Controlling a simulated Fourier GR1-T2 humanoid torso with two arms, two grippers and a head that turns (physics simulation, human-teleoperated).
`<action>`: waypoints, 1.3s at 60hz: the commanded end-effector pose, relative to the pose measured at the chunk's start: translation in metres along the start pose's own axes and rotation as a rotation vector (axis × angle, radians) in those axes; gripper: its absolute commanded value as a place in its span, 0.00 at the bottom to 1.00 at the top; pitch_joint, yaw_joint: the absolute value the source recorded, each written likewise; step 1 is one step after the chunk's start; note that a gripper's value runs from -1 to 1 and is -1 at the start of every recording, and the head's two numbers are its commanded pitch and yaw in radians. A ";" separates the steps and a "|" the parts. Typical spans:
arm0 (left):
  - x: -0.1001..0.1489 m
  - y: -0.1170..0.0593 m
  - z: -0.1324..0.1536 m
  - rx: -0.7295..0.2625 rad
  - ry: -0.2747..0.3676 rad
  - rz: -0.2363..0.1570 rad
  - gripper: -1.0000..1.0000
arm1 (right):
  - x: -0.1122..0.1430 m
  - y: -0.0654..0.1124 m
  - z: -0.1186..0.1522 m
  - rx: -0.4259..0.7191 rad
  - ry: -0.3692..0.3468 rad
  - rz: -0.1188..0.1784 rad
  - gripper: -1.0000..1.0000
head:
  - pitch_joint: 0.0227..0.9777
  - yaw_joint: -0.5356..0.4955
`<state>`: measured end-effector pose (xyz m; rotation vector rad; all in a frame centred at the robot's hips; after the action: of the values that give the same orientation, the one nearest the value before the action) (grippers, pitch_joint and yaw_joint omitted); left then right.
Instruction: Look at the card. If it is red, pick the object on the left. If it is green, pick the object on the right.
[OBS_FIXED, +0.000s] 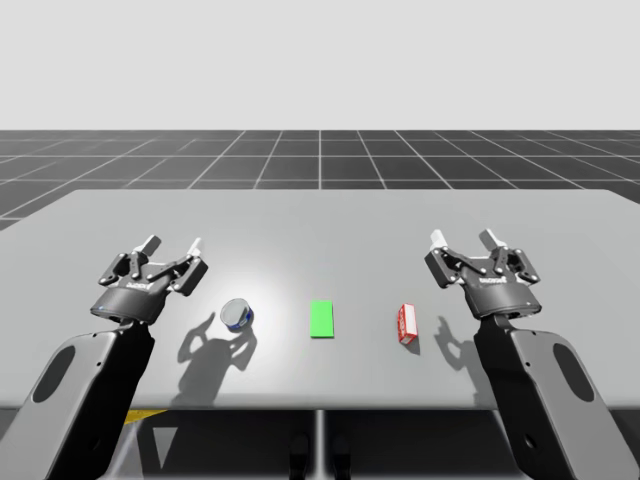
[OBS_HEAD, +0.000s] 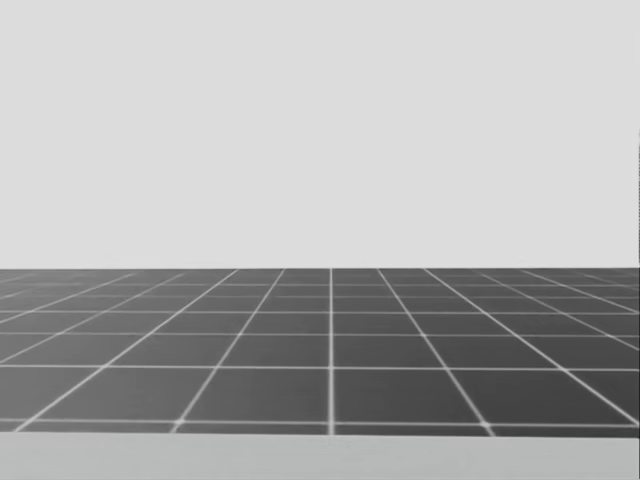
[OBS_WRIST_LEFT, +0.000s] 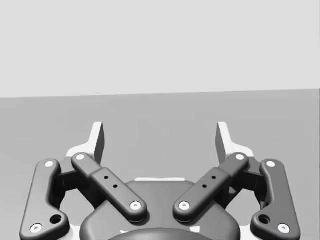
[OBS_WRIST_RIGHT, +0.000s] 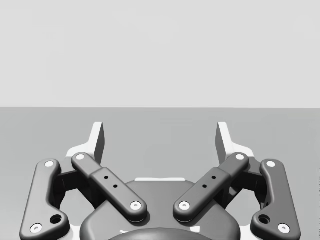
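Tabletop arrangement as seen from the high view. A green card (OBS_FIXED: 321, 319) lies flat on the grey table (OBS_FIXED: 320, 215), near the middle of its front edge, and serves here as the centre of the dial. At 9 o'clock from it sits a small blue can (OBS_FIXED: 237, 315), its silvery end face turned toward the camera (whether it stands upright or leans cannot be told). At 3 o'clock sits a small, narrow red box (OBS_FIXED: 407, 324) with a pale face toward the front edge. Card, can and box form one row, and none touches another. The left gripper (OBS_FIXED: 173, 245) hangs over the table at about 10 o'clock, beyond and outside the can and apart from it. The right gripper (OBS_FIXED: 464, 238) hangs at about 2 o'clock, beyond and outside the box and likewise apart from it. The left gripper's shadow (OBS_FIXED: 205, 345) falls just beside the can at its 8 o'clock; the right gripper's shadow (OBS_FIXED: 445, 335) falls just beside the box at its 3 o'clock. Both grippers are released. In the left wrist view the fingers (OBS_WRIST_LEFT: 97, 140) stand spread wide with bare grey table between and ahead of them, and in the right wrist view the fingers (OBS_WRIST_RIGHT: 223, 140) stand the same. The head view shows a dark gridded floor (OBS_HEAD: 330, 350) under a pale backdrop, with a light strip of table at 6 o'clock.
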<state>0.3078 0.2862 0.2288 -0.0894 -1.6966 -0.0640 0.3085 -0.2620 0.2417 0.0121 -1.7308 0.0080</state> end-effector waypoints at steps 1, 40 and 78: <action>0.000 -0.001 0.000 -0.001 0.000 -0.006 0.00 | 0.000 0.000 0.001 -0.034 -0.043 0.004 0.00 | 0.07 0.54; -0.002 -0.001 0.000 0.002 -0.002 -0.022 0.00 | -0.004 -0.002 -0.004 -0.014 -0.010 0.016 0.00 | 0.57 0.54; -0.003 -0.002 -0.002 -0.006 -0.004 -0.036 0.00 | -0.006 -0.004 -0.006 -0.033 -0.019 0.047 0.00 | 0.96 0.52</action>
<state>0.3092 0.2841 0.2265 -0.0642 -1.7022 -0.0922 0.3151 -0.2651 0.2372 -0.0480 -1.7495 0.0132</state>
